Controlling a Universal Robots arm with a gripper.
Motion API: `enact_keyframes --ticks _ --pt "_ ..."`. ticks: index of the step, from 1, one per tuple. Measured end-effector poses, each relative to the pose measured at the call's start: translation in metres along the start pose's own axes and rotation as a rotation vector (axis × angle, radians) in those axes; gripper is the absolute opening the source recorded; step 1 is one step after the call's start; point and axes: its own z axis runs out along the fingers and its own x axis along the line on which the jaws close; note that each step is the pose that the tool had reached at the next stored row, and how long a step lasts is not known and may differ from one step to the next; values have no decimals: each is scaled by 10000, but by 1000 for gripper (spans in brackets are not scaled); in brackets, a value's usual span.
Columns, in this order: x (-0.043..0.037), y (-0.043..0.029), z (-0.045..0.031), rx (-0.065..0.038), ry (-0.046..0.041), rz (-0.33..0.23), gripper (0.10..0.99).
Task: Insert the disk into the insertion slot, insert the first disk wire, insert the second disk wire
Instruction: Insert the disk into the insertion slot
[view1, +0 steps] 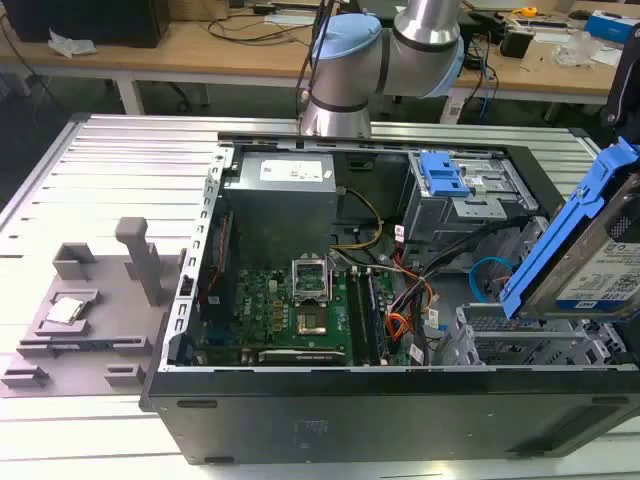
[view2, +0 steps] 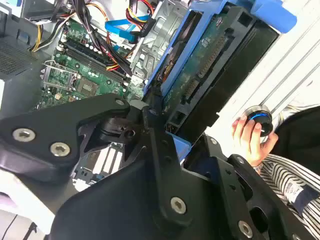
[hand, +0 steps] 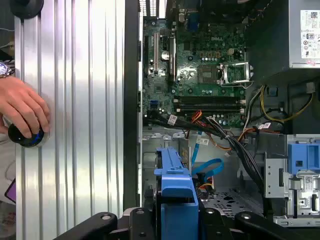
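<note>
Jaws are closed on the disk (hand: 175, 200), clamping its blue carrier edge-on in the first wrist view. The second wrist view shows the drive's green circuit side w/ its connector end bare, i.e. nothing plugged in. In the exterior view the disk hangs steeply tilted at that view's right, lower end close above the insertion slot (view1: 520, 338) but not inside it; the perforated bay looks unoccupied. Just beyond, the second disk wire (hand: 214, 163) curls in a loose loop inside the case, and the first disk wire (view2: 134, 11) lies beside it w/ its dark plug free, neither one touching the drive. So, judging from this, none of the three steps is done: the disk isn't seated, and both cables remain to be connected. Work stands at the approach to the bay, approx. at the start of step one. Farther in sit the motherboard (hand: 200, 65) and the upper cage (view1: 445, 175) w/ its blue latch. Outside the case, on the ribbed metal bench (hand: 75, 100), a person's hand (hand: 22, 107) rests on a round knob (hand: 25, 137).
</note>
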Motion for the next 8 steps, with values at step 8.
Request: enact_keyframes --ticks 8 --pt "-1 -4 177 -2 1 0 365"
